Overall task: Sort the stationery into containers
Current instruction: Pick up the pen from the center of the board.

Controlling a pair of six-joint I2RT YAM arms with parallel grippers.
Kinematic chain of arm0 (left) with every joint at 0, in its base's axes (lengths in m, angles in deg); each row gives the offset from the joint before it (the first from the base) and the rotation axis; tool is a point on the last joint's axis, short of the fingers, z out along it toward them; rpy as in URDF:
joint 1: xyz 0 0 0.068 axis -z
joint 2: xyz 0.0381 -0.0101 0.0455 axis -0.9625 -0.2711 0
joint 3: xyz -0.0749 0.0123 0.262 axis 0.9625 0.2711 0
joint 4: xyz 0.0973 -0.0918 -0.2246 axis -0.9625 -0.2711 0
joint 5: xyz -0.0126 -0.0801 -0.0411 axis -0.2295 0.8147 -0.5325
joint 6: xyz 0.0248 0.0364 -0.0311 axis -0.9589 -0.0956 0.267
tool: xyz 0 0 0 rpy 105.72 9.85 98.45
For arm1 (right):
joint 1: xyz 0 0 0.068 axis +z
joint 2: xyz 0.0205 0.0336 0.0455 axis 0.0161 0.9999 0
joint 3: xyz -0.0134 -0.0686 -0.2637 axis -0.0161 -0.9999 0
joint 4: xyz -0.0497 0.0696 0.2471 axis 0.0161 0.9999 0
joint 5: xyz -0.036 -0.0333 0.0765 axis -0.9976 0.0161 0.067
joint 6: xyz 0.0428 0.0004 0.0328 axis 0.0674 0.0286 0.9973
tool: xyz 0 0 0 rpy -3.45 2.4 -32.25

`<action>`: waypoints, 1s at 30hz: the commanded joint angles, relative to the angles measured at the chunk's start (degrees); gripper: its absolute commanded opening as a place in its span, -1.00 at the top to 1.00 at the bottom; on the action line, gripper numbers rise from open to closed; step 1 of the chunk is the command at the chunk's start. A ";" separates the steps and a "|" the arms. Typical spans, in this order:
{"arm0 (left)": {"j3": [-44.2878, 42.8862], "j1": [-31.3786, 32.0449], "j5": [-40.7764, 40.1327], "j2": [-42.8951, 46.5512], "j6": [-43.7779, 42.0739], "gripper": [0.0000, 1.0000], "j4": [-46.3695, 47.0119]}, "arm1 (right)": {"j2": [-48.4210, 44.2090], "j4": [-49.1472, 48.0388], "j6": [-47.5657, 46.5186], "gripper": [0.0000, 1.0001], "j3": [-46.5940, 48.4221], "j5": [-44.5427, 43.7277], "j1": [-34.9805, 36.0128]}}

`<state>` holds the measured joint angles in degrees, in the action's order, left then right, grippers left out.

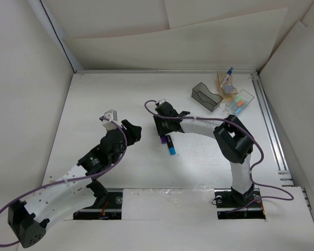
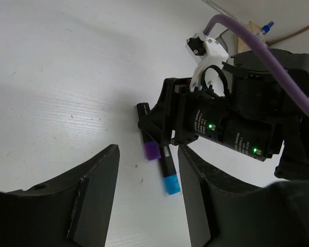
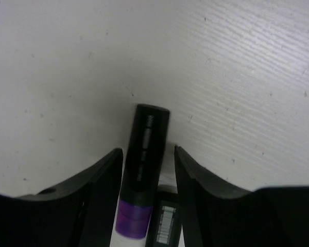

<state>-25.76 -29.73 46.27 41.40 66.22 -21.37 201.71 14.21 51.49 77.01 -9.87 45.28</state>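
Note:
A black marker with a purple cap [image 1: 161, 139] and a black marker with a blue cap [image 1: 170, 147] lie side by side mid-table. My right gripper [image 1: 161, 132] is down over them. In the right wrist view it [image 3: 148, 151] is open, with its fingers [image 3: 100, 190] on either side of the purple-capped marker [image 3: 144, 164] and the end of the other marker [image 3: 166, 226]. My left gripper [image 1: 135, 133] is open and empty just left of them. In the left wrist view it [image 2: 148, 154] faces both markers [image 2: 169, 177].
At the back right stand a smoky dark grey bin [image 1: 206, 97], a tan-amber bin [image 1: 225, 86] holding a clear blue-tipped pen [image 1: 228, 75], and a clear bin [image 1: 239, 103] with orange and light-blue pieces inside. White walls enclose the table, and a rail [image 1: 269, 123] runs along its right side.

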 commanded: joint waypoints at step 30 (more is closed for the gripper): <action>2.81 0.03 6.79 -2.87 -2.11 0.08 10.48 | -9.77 -0.89 -0.66 0.86 12.46 0.08 -16.74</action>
<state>-23.99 -29.73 50.42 39.11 65.45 -16.01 197.05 14.61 52.70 85.34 -8.05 34.83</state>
